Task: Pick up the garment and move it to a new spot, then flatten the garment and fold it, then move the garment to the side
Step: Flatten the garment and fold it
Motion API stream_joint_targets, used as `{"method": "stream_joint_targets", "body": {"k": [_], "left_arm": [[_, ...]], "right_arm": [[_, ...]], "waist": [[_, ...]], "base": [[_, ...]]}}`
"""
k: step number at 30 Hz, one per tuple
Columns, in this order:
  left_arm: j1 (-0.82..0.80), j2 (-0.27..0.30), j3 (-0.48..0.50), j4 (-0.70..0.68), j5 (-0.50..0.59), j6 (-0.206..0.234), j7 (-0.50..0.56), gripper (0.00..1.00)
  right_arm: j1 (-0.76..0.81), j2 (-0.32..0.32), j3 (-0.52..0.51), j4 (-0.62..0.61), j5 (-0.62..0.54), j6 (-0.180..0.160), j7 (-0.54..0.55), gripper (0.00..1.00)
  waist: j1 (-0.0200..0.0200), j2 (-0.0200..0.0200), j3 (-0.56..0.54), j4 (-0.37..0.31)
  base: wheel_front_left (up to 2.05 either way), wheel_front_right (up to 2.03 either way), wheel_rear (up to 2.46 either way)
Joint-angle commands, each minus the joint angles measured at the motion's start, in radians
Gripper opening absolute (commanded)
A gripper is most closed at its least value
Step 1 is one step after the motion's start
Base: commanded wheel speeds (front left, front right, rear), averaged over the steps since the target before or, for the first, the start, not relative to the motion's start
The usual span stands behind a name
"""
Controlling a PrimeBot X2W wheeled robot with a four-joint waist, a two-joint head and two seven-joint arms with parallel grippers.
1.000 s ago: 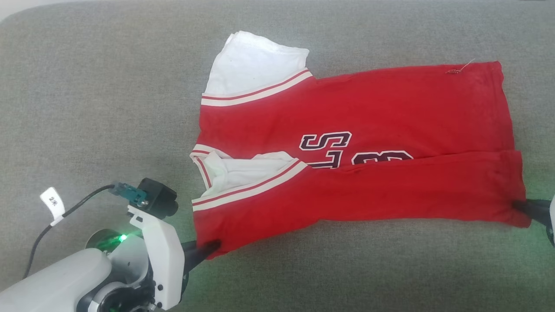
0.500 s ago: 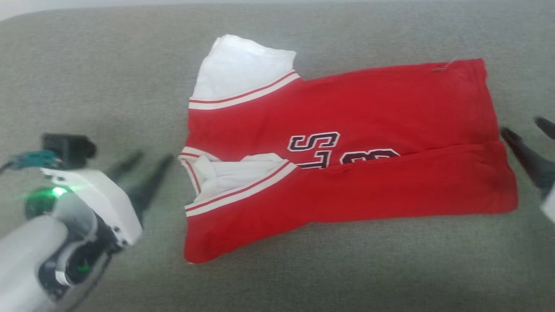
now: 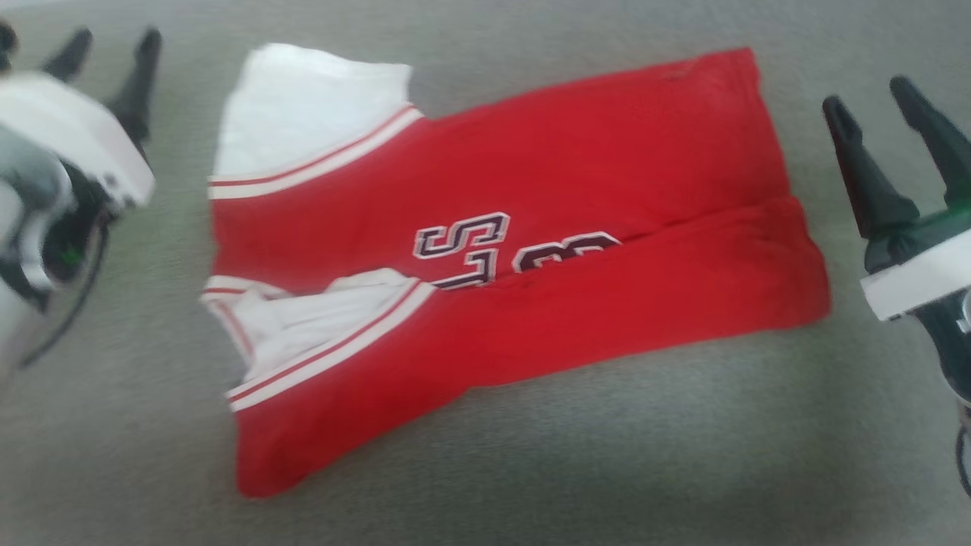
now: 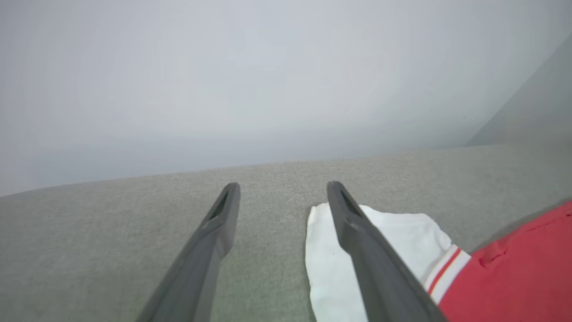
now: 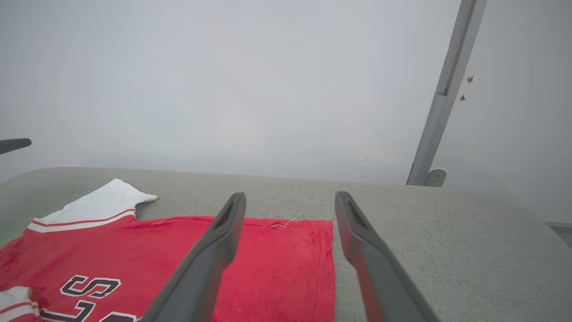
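Observation:
The garment point(image 3: 576, 159), a red jersey with white sleeves, lies sideways on the grey fabric surface point(image 3: 607, 470). Its near long edge is folded up over the front, leaving part of the black print point(image 3: 463, 239) showing. My left gripper point(image 3: 112, 45) is open above the surface, left of the upper white sleeve point(image 3: 303, 106) and apart from it. In the left wrist view the left gripper point(image 4: 282, 188) is empty, with the sleeve point(image 4: 402, 237) behind its right finger. My right gripper point(image 3: 868, 98) is open just right of the hem. In the right wrist view it point(image 5: 290, 197) hovers empty over the garment's point(image 5: 134, 250) hem corner.
A pale wall rises behind the surface's far edge point(image 5: 402, 185). A grey metal post point(image 5: 442, 98) stands at the back right. One finger point(image 5: 13, 144) of the other arm's gripper pokes in at the left of the right wrist view.
Both grippers have let go of the garment's near corners, opened wide and drawn back to either side of it. The garment stays folded where it was laid. The head camera has also shifted.

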State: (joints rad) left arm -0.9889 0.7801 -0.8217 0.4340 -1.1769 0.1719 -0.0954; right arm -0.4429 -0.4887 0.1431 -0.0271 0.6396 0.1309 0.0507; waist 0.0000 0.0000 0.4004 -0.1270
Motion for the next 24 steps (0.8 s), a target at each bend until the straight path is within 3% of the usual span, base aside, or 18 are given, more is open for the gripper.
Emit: {"method": "stream_joint_targets", "body": {"k": [1, 7, 13, 17, 18, 20, 21, 22, 24], "left_arm": [[-0.039, -0.012, -0.002, 0.044, 0.0, -0.014, 0.029, 1.0], [-0.216, -0.06, -0.074, 0.266, -0.026, -0.113, 0.355, 1.0], [-0.289, -0.085, -0.116, 0.346, -0.096, -0.155, 0.679, 1.0], [-0.325, -0.102, -0.142, 0.365, -0.078, -0.151, 0.747, 1.0], [-0.333, -0.106, -0.148, 0.368, -0.072, -0.155, 0.755, 0.84], [-0.34, -0.121, -0.151, 0.373, -0.075, -0.169, 0.765, 0.13], [-0.34, -0.121, -0.151, 0.373, -0.075, -0.169, 0.765, 0.13], [-0.343, -0.127, -0.15, 0.375, -0.079, -0.175, 0.769, 0.0], [-0.35, -0.135, -0.157, 0.377, -0.075, -0.185, 0.777, 0.0]], "right_arm": [[-0.017, 0.017, -0.002, 0.007, -0.006, 0.0, -0.022, 1.0], [-0.021, 0.046, 0.013, 0.045, 0.015, 0.0, -0.07, 1.0], [-0.02, 0.034, 0.044, 0.063, 0.041, 0.0, -0.067, 1.0], [-0.038, 0.024, 0.067, 0.068, 0.057, 0.0, -0.063, 1.0], [-0.044, 0.018, 0.072, 0.07, 0.059, 0.0, -0.059, 1.0], [-0.064, 0.006, 0.087, 0.074, 0.071, 0.0, -0.042, 1.0], [-0.064, 0.006, 0.087, 0.074, 0.071, 0.0, -0.042, 1.0], [-0.079, -0.001, 0.102, 0.076, 0.078, 0.0, -0.025, 1.0], [-0.118, -0.014, 0.129, 0.079, 0.101, 0.0, 0.017, 1.0]], "waist": [[0.0, 0.0, 0.038, -0.052], [0.0, 0.0, 0.072, -0.124], [0.0, 0.0, 0.102, -0.155], [0.0, 0.0, 0.126, -0.159], [0.0, 0.0, 0.13, -0.157], [0.0, 0.0, 0.138, -0.152], [0.0, 0.0, 0.138, -0.152], [0.0, 0.0, 0.141, -0.149], [0.0, 0.0, 0.148, -0.143]], "base": [[0.0, 0.0, 0.0], [0.0, 0.0, 0.0], [0.0, 0.0, 0.0], [0.0, 0.0, 0.0], [0.0, 0.0, 0.0], [0.0, 0.0, 0.0], [0.0, 0.0, 0.0], [0.0, 0.0, 0.0], [0.0, 0.0, 0.0]]}}
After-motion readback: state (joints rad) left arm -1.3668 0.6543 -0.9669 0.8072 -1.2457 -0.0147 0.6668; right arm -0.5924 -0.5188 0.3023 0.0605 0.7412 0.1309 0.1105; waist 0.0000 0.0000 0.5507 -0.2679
